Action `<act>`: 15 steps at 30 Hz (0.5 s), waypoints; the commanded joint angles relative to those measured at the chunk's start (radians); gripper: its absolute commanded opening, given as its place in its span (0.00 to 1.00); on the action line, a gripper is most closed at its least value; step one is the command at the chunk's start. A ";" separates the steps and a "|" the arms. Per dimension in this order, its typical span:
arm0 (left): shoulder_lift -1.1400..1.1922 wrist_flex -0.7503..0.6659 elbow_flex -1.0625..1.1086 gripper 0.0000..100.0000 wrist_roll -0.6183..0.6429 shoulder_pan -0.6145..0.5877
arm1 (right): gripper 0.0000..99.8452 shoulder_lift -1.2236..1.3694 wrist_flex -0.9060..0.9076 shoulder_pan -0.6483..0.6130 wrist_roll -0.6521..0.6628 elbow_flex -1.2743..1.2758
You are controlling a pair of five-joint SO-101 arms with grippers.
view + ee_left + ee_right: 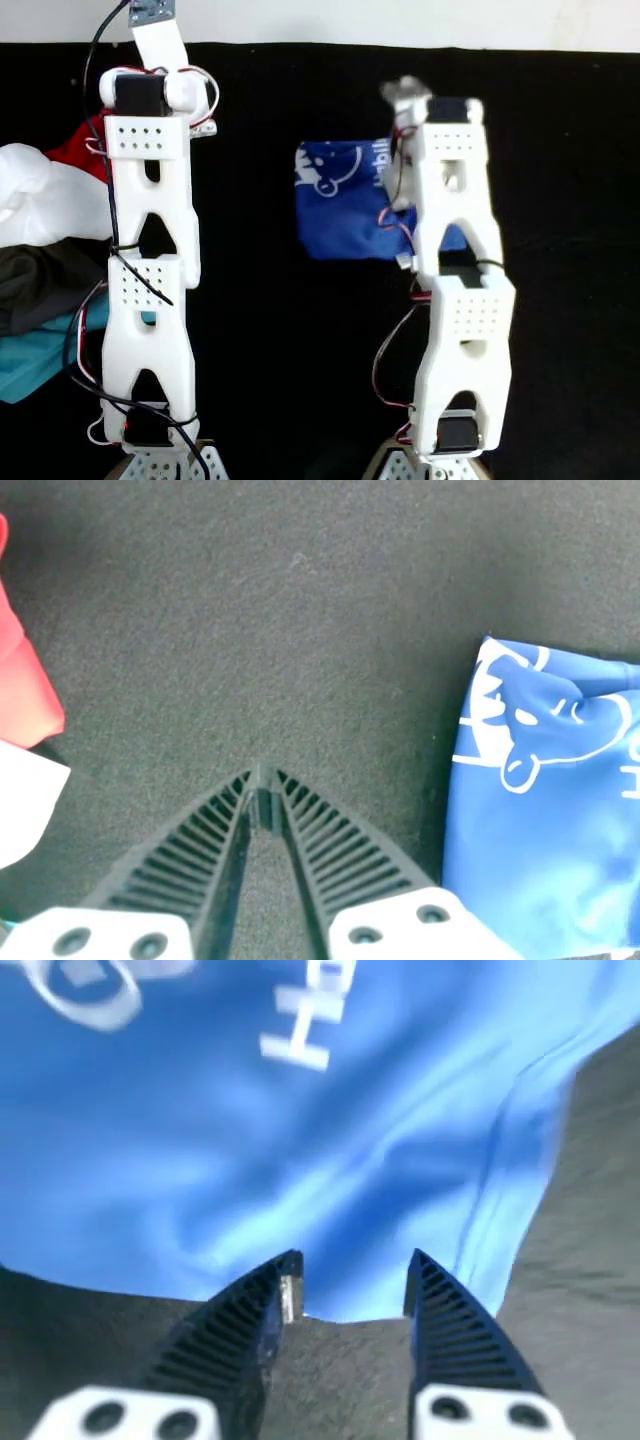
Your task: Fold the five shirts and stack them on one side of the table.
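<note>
Blue shirt [342, 208] lies folded mid-table; the right gripper [352, 1262] gapes at its edge, the left gripper [262, 778] clenched empty. Pinching one layer could undo the fold.

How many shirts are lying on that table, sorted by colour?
Blue shirt: 1
Red shirt: 1
White shirt: 1
Dark grey shirt: 1
Teal shirt: 1
Total: 5
</note>
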 commanded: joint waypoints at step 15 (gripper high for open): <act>-0.074 0.009 -0.036 0.01 0.000 -0.008 | 0.35 0.311 -0.234 0.010 -0.189 -0.122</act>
